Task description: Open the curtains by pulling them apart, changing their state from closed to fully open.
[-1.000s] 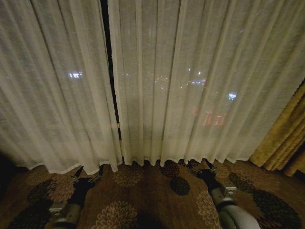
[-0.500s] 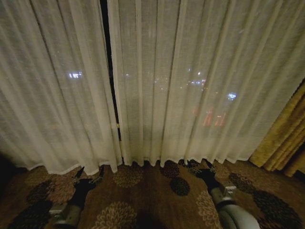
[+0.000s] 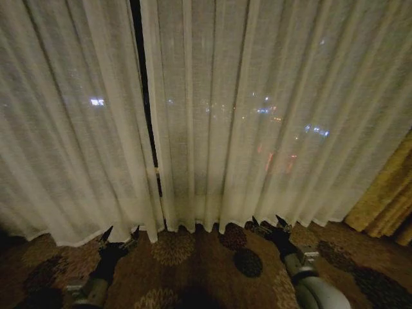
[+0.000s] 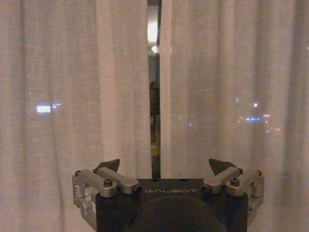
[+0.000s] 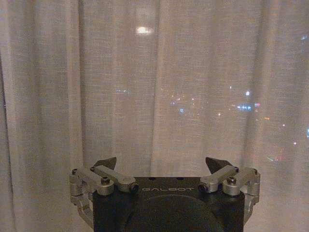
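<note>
The curtains (image 3: 212, 122) hang nearly closed across the window, two sheer panels reaching the carpet (image 3: 193, 270), with a narrow dark gap (image 3: 147, 109) between them left of centre; city lights show through the fabric. The left gripper (image 3: 119, 233) is low, just in front of the left panel's hem and near the gap; its fingers (image 4: 110, 164) are spread wide and hold nothing, the cloth lying beyond the tips. The right gripper (image 3: 268, 223) is low before the right panel's hem, fingers (image 5: 216, 163) likewise wide apart, empty, clear of the fabric. A golden drape (image 3: 386, 206) hangs at far right.
</note>
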